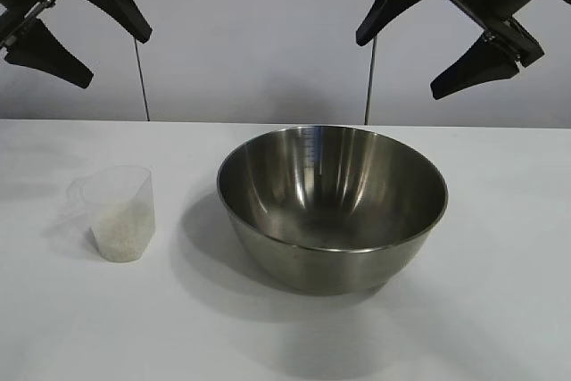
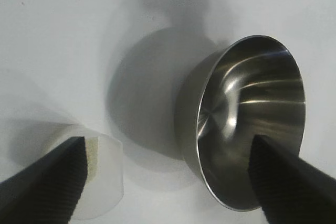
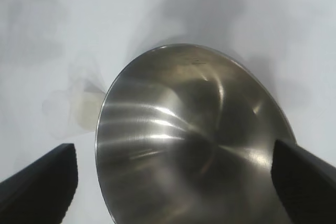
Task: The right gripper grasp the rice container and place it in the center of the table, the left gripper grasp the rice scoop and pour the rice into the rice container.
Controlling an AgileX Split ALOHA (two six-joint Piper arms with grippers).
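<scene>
Bowl [image 1: 332, 207] mid-table, empty; cup [image 1: 117, 212] with rice [image 1: 123, 231] untouched. Left gripper [image 1: 73, 28] and right gripper [image 1: 437, 40] raised, spread wide, holding nothing. Next, probably: lower left onto cup.

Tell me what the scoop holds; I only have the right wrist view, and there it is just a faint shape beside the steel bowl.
Observer: The clear plastic measuring cup stands upright on the table, its lower part filled with white rice.
Operator: Report on the bowl's inside.
Observer: The steel mixing bowl is empty, no grains in it.
Operator: Give me both grippers.
Observer: The left gripper and the right gripper hang open above the table, holding nothing.
</scene>
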